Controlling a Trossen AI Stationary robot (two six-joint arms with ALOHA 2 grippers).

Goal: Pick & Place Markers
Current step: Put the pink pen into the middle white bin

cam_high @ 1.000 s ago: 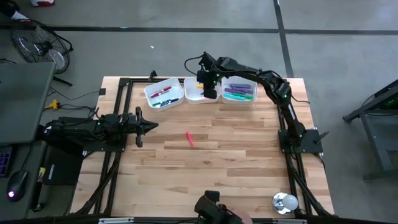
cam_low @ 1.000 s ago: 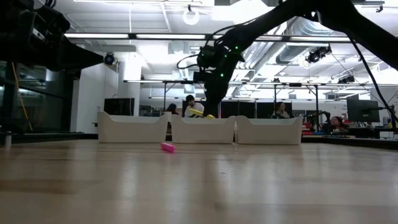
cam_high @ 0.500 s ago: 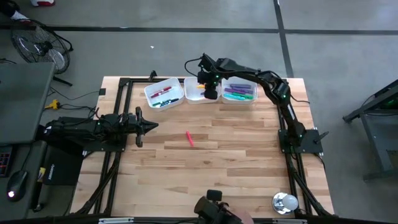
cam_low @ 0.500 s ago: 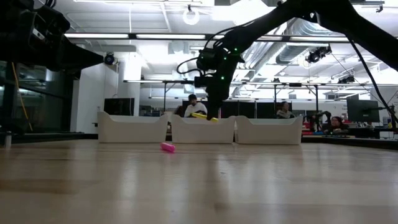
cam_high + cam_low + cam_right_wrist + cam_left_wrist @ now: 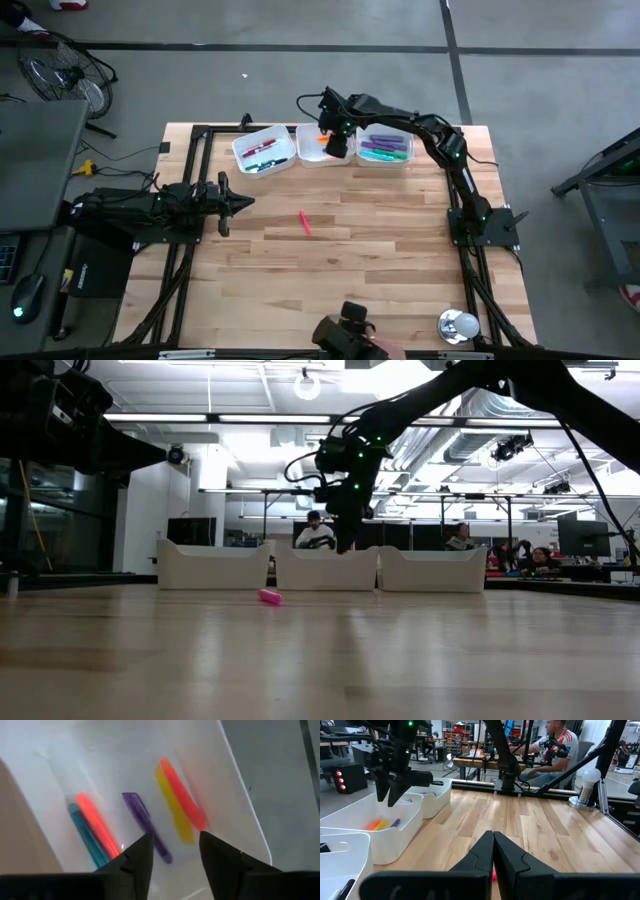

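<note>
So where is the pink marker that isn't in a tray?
In the high view, the pink marker lies alone on the bare wooden table, near its middle, apart from the three white trays along the far edge.

A robotics lab, open-plan: at the low view's top, exposed ceiling ducts (image 5: 500,405) and strip lights (image 5: 215,418); along its middle, people seated at workbenches (image 5: 455,538). Centre of the high view, a butcher-block table (image 5: 380,250) on bare concrete floor (image 5: 250,25).
</note>
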